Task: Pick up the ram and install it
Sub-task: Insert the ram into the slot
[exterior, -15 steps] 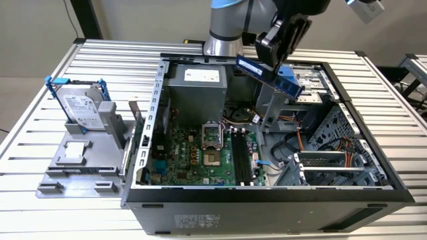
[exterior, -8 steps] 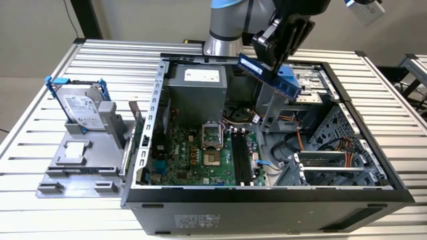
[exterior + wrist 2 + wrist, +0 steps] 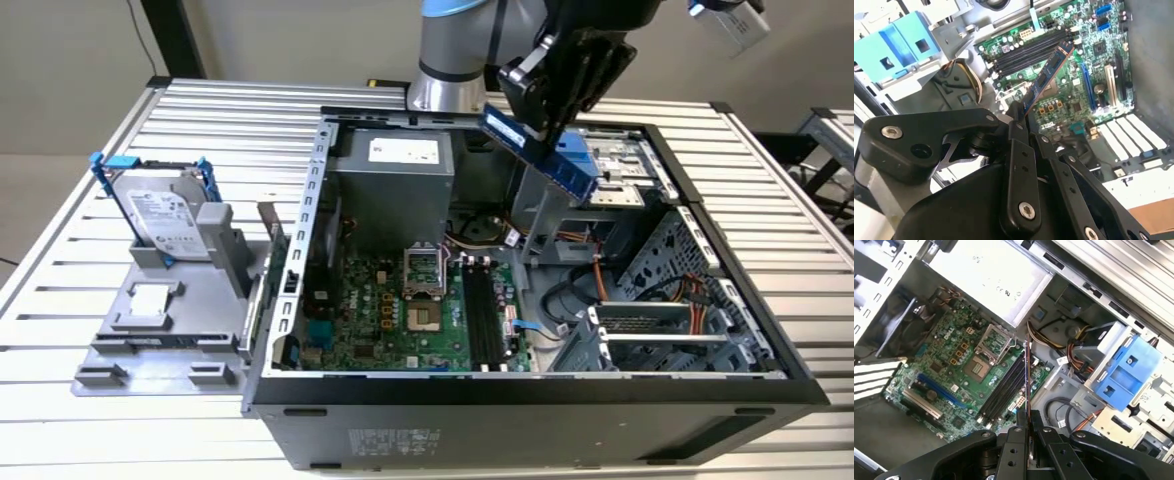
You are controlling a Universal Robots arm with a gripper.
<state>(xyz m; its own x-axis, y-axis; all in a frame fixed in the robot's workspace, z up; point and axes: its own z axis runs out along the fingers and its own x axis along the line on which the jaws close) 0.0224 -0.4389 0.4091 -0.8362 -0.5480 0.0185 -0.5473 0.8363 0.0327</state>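
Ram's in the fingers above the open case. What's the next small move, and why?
Probably ease it down and toward the exterior view's left, over the black memory slots. The gripper is shut on the ram, which hangs tilted well above the case and off to the side of the slots, so it isn't lined up to seat yet.

Open tower case (image 3: 534, 388) on its side on a slatted metal table (image 3: 787, 230). Inside: green motherboard (image 3: 380, 315), CPU socket (image 3: 420, 272), black memory slots (image 3: 483, 322), silver power supply (image 3: 394, 175), blue drive caddy (image 3: 1126, 371). Hard drive (image 3: 167, 222) upright on a grey fixture (image 3: 154, 345), at the exterior view's left of the case.
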